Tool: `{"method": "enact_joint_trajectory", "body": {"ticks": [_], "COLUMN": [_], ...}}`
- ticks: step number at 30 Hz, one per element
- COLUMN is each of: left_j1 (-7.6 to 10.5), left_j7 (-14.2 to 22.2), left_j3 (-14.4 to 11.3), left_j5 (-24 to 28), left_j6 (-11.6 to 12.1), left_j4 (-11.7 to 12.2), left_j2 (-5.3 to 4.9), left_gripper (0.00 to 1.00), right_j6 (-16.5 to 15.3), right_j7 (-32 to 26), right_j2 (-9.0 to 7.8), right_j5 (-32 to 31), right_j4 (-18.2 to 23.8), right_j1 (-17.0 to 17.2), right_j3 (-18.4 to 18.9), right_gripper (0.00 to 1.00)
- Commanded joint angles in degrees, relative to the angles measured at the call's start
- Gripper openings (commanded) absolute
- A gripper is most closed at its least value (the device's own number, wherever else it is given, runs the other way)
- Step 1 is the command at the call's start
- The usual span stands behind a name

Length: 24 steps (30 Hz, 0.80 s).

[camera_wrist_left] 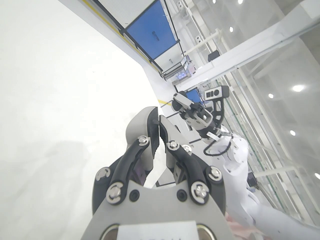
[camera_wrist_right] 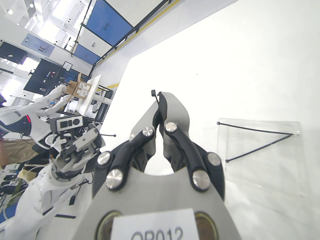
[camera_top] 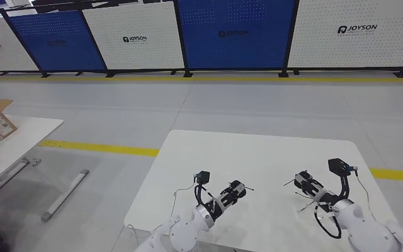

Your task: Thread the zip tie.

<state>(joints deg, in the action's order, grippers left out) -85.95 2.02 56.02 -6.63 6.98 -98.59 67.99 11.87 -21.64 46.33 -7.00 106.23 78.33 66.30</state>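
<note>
My left gripper [camera_wrist_left: 158, 117] is shut on a black zip tie, of which a short black stub shows between the pads. From the right wrist view that zip tie [camera_wrist_right: 108, 135] sticks out sideways from the left gripper [camera_wrist_right: 86, 138]. My right gripper [camera_wrist_right: 160, 98] is shut on another black zip tie [camera_wrist_right: 154, 95], whose head pokes out past the fingertips. In the top view the left gripper [camera_top: 238, 186] and right gripper [camera_top: 302, 183] hover over the white table [camera_top: 264, 157], facing each other with a gap between them.
A clear flat tray [camera_wrist_right: 260, 176] lies on the table beside the right gripper, with two more black zip ties [camera_wrist_right: 257, 131] on it. The table's far half is bare. A second white table [camera_top: 25, 135] stands off to the left.
</note>
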Motion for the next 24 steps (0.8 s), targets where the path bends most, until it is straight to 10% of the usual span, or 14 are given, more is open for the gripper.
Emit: {"method": "enact_joint_trajectory", "body": {"ticks": [1,14,24], "left_j1": [0.01,0.01,1.36], "left_j7": [-0.06,-0.33,-7.98], "left_j3": [0.01,0.0,-3.7], "left_j5": [0.1,0.34,-2.93], "left_j6": [0.12,0.04,0.31], "left_j4": [0.0,0.03,3.61], "left_j2": [0.0,0.05,1.42], "left_gripper": [0.0,0.0,0.0], "right_j6": [0.0,0.0,1.62], "right_j7": [0.0,0.0,3.2], "right_j2": [0.0,0.0,1.42], "right_j5": [0.0,0.0,-0.96], "right_j4": [0.0,0.0,3.07], "right_j1": [0.0,0.0,1.28], "right_j3": [0.0,0.0,-2.88], "right_gripper": [0.0,0.0,0.0]}}
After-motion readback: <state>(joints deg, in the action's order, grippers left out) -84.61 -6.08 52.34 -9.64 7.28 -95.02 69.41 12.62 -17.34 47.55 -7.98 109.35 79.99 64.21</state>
